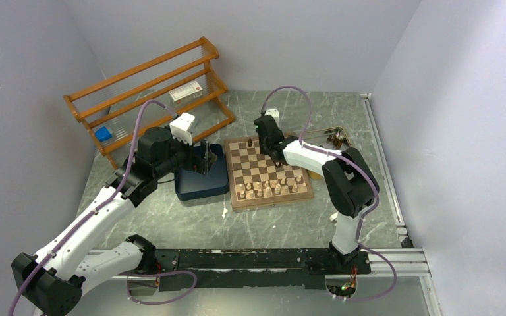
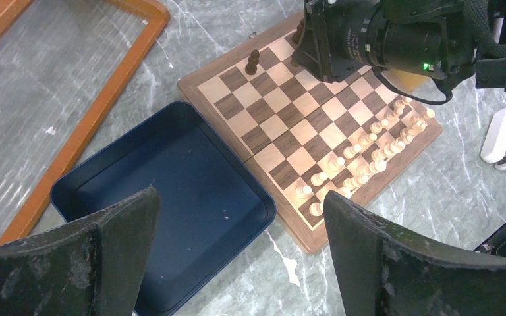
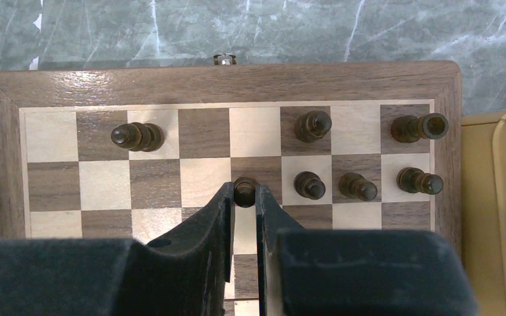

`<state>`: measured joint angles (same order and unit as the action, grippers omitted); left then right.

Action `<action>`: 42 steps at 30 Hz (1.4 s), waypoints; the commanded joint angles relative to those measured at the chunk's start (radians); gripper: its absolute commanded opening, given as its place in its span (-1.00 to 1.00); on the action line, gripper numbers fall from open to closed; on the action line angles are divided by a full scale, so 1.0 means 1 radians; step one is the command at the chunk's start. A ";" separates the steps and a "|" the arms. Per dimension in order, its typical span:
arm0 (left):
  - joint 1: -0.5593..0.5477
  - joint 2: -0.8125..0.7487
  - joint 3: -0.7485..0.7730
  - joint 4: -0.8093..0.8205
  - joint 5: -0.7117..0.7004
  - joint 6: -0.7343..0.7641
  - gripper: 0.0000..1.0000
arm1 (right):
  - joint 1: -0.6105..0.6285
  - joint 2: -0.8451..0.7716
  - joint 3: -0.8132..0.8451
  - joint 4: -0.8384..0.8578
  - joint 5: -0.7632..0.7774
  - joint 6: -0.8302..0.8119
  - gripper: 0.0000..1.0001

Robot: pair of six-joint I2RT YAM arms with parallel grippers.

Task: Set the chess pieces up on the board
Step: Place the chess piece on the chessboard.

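Pale lilac walls [image 1: 303, 39], grey marbled tabletop [image 1: 191, 224], orange wooden rack [image 1: 138, 68] at back left.

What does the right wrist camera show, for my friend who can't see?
The right claw pinches a dark piece over the board. Six more dark pieces stand on its two far rows, mostly toward the right. A tan tray edge shows at right.

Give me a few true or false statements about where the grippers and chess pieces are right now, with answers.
The right gripper is shut on a dark chess piece. True.
The left gripper holds a pale piece. False: it is open and empty, over the blue tray.
The pale pieces stand in two rows at the near edge of the board. True.
The blue tray lies right of the board. False: it lies to its left.
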<state>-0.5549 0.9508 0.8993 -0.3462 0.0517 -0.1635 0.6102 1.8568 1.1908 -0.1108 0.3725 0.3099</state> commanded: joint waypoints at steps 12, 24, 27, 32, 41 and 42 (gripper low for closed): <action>-0.008 -0.014 -0.008 0.021 0.010 0.011 0.95 | 0.005 0.035 -0.004 0.027 0.037 0.002 -0.67; -0.007 -0.014 -0.008 0.021 0.011 0.010 0.96 | 0.005 0.040 -0.010 0.020 0.042 0.001 -0.66; -0.008 -0.015 -0.008 0.020 0.010 0.011 0.96 | 0.005 0.048 -0.005 0.017 0.041 0.003 -0.64; -0.008 -0.014 -0.008 0.020 0.010 0.010 0.95 | 0.005 0.048 -0.005 0.017 0.039 0.003 -0.63; -0.008 -0.013 -0.008 0.021 0.011 0.011 0.96 | 0.006 0.053 0.013 0.003 0.040 -0.001 -0.51; -0.008 -0.014 -0.008 0.021 0.010 0.011 0.95 | 0.005 0.053 0.017 0.000 0.040 -0.002 -0.50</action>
<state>-0.5549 0.9508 0.8993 -0.3462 0.0517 -0.1635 0.6106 1.8915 1.1904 -0.1009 0.3927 0.3096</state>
